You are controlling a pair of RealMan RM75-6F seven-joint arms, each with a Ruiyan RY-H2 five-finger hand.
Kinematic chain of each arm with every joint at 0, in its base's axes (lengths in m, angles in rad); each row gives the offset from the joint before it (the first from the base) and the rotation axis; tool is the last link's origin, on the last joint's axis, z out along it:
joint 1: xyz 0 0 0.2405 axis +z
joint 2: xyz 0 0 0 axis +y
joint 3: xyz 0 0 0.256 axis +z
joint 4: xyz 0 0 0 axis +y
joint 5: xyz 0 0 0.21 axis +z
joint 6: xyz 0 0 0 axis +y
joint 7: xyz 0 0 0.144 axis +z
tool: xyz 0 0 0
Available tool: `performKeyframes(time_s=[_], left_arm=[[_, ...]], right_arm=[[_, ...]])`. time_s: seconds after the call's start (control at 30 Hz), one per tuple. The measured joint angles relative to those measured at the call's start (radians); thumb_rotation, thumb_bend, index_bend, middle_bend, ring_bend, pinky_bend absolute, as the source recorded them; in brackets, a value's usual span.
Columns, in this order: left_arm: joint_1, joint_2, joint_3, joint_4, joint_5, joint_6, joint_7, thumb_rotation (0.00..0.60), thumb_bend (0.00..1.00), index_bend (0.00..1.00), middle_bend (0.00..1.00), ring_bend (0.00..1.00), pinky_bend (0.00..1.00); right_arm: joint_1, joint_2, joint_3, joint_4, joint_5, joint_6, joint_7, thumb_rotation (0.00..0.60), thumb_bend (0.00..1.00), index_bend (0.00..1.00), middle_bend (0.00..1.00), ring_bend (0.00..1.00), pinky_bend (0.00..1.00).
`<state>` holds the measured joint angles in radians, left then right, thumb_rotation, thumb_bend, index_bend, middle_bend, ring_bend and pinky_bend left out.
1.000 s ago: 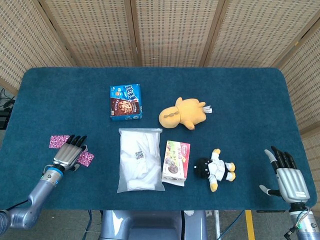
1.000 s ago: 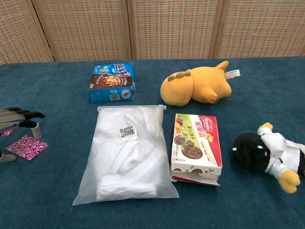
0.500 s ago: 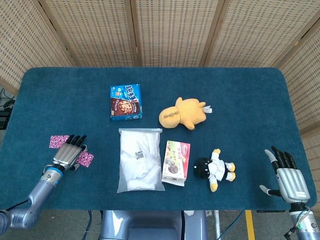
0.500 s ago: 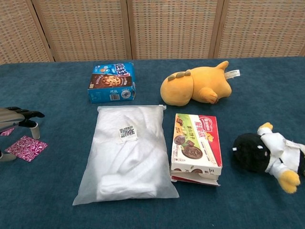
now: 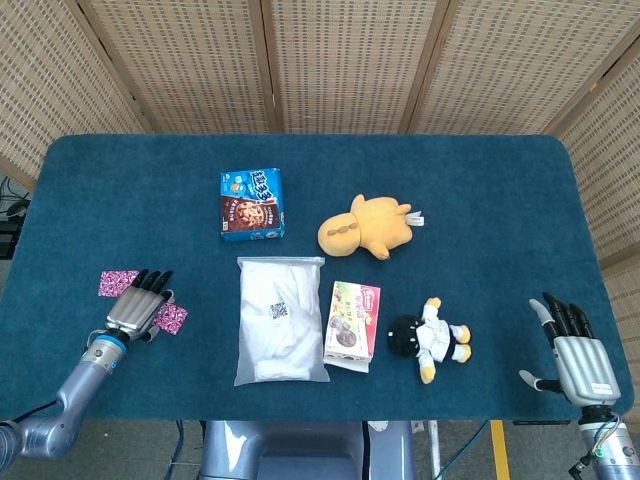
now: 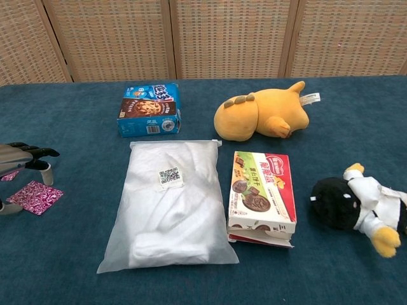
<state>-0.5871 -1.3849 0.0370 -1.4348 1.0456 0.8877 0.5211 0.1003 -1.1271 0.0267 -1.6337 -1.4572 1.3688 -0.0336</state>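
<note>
1. The left hand (image 5: 137, 306) sits low over the near left part of the desk (image 5: 480, 180), fingers stretched forward and a little apart, gripping nothing.
2. Under and beside that hand lie two pink wrappers: one (image 5: 171, 318) just to its right, the other (image 5: 116, 282) showing past the fingertips on the left. From the chest view the thumb seems to stand on the cloth beside the nearer wrapper, though I can't tell whether the hand actually touches either one.
3. The right hand (image 5: 577, 350) is at the near right corner, fingers straight and spread, holding nothing, well apart from everything.
4. Nearest to it is a black-and-white doll (image 5: 429, 338) lying on its side.
5. Left of the doll lies a red and green box (image 5: 353, 323), just beside a white bag (image 5: 279, 318) with a small code label.
6. Farther back, a blue cookie box (image 5: 252, 204) lies flat behind the bag.
7. To its right rests an orange plush (image 5: 366, 227), with a white tag on its far side.
8. Woven screens (image 5: 340, 60) stand behind the desk.
</note>
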Motion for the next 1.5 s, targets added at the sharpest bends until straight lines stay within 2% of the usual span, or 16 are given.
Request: performKeyframes(time_s=[1.17, 1.5], left_arm=[[0.003, 0.027, -0.017, -0.014, -0.007, 0.016, -0.02, 0.6, 0.33, 0.52, 0.0, 0.0, 0.0], [0.006, 0.044, -0.043, 0.025, -0.066, 0.009, -0.048, 0.6, 0.33, 0.52, 0.0, 0.0, 0.0]], right_arm=[[-0.001, 0.004, 0.0, -0.002, 0.0, 0.001, 0.004, 0.6, 0.0, 0.0, 0.0, 0.0, 0.0], [0.0, 0.002, 0.0, -0.004, 0.003, -0.003, -0.003, 0.6, 0.0, 0.0, 0.0, 0.0, 0.0]])
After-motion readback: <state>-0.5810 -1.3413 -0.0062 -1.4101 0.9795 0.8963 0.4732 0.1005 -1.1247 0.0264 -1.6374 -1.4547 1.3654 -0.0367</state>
